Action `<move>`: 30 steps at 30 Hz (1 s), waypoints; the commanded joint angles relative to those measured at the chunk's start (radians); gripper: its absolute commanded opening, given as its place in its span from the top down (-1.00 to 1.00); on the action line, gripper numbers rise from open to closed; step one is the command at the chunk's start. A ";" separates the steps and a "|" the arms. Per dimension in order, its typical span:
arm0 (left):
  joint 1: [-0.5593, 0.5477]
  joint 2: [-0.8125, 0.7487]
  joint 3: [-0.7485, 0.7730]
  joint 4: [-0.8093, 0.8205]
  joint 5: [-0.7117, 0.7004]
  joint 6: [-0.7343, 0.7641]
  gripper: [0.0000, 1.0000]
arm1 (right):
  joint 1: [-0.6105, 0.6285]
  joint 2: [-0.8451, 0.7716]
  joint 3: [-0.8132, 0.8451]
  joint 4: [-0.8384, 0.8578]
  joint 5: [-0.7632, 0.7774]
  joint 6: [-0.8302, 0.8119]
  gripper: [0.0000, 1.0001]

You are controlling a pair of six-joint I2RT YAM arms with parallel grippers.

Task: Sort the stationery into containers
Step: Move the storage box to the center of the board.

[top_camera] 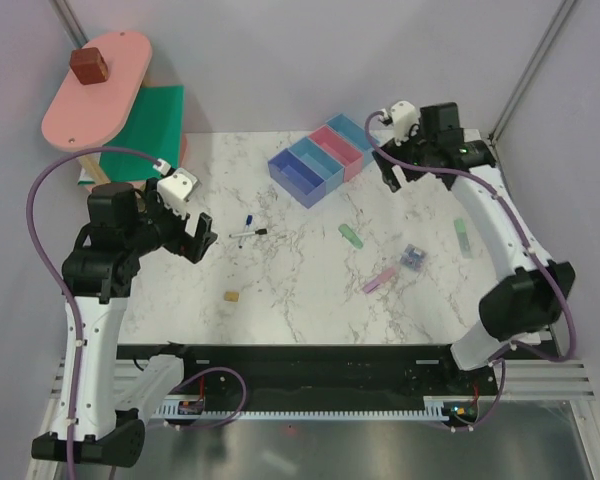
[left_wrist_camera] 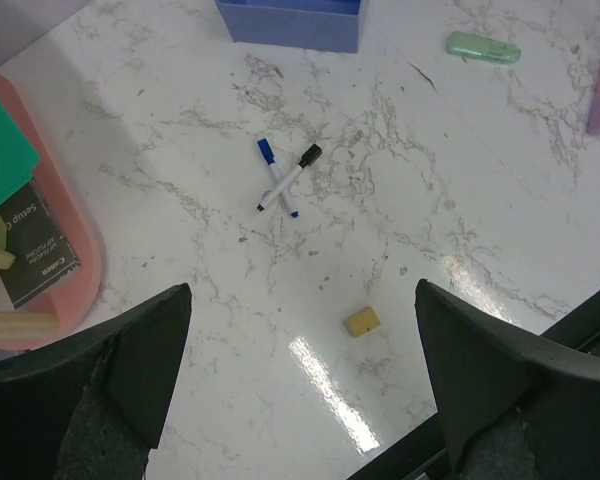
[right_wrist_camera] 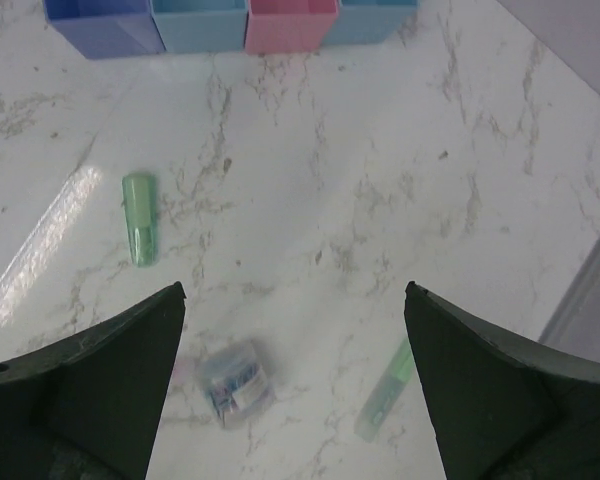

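Note:
The four joined containers (top_camera: 320, 160) stand at the back of the marble table; the right wrist view has the whole row (right_wrist_camera: 230, 20) along its top edge. Two thin white markers (top_camera: 248, 231) lie crossed (left_wrist_camera: 288, 180) left of centre, with a tiny tan block (top_camera: 232, 296) nearer the front (left_wrist_camera: 362, 321). A mint-green piece (top_camera: 351, 235), a pink-lilac bar (top_camera: 378, 280) and a purple-blue bundle (top_camera: 412, 257) lie right of centre. My left gripper (top_camera: 187, 230) hovers open (left_wrist_camera: 302, 290) left of the markers. Beside the containers' right end, my right gripper (top_camera: 392, 170) hangs open (right_wrist_camera: 295, 290), holding nothing.
A pink-and-green tiered shelf (top_camera: 95, 95) stands at the back left with a brown cube (top_camera: 88, 65) on top. A pale green pen-like piece (top_camera: 461, 235) lies near the table's right edge (right_wrist_camera: 385, 395). Grey walls close the sides.

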 commanded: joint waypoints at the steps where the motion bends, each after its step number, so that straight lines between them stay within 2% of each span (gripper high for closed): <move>1: -0.001 0.041 0.017 0.034 0.025 0.109 -0.99 | 0.079 0.203 0.177 0.188 -0.007 0.042 -0.96; 6: -0.003 0.094 0.034 0.033 -0.001 0.159 -0.99 | 0.148 0.545 0.473 0.248 -0.032 0.090 -0.83; 10: -0.006 0.125 0.045 0.034 -0.016 0.175 -0.99 | 0.162 0.767 0.680 0.298 -0.032 0.133 -0.57; 12: -0.007 0.130 0.043 0.034 -0.021 0.182 -0.99 | 0.170 0.873 0.770 0.330 -0.024 0.124 -0.56; 16: -0.007 0.134 0.039 0.034 -0.038 0.193 -0.99 | 0.177 0.973 0.788 0.403 -0.041 0.113 -0.53; 24: -0.007 0.136 0.042 0.034 -0.042 0.150 -0.99 | 0.177 1.032 0.723 0.495 -0.019 0.078 -0.39; 27: -0.007 0.131 0.042 0.033 -0.045 0.132 -0.99 | 0.177 1.033 0.683 0.499 -0.018 0.033 -0.20; 30: -0.007 0.130 0.037 0.019 -0.049 0.132 -0.99 | 0.177 1.018 0.627 0.499 -0.018 -0.036 0.08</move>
